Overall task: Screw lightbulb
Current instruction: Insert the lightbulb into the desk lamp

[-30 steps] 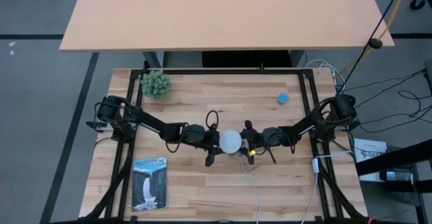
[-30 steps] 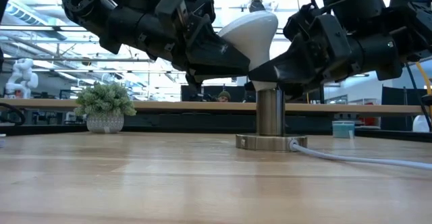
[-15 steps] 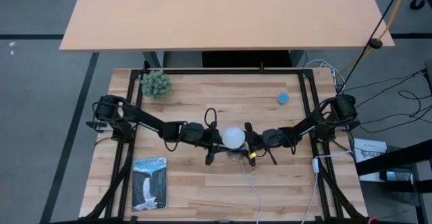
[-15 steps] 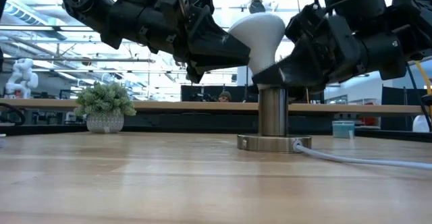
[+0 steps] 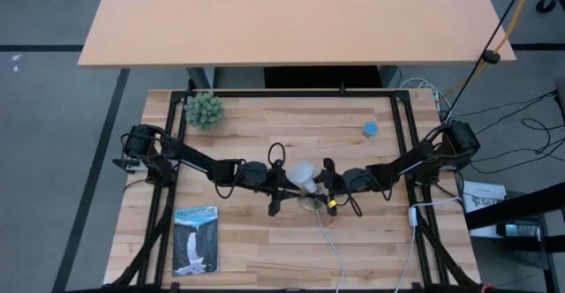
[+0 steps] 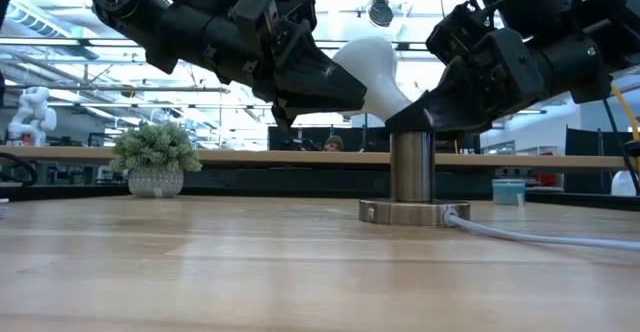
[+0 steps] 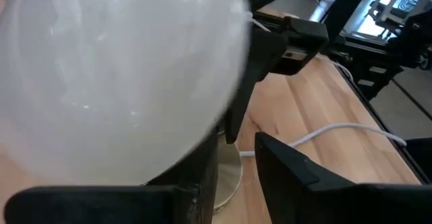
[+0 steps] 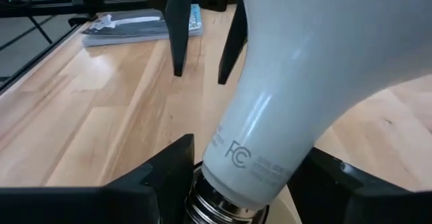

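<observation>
Wooden table (image 5: 265, 249), and mid-table the left gripper (image 6: 345, 82) props up the lightbulb (image 6: 372, 67), tilted in the socket (image 6: 413, 172). Right gripper (image 6: 425, 117) brackets the neck, jaws apart. Light, slick, fragile: grip the dome's widest part.

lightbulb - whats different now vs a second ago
The lightbulb has tipped from upright to leaning toward the left gripper, its base at the socket top. The socket slid a little toward the right gripper. Both grippers stay at the bulb; plant unmoved.
</observation>
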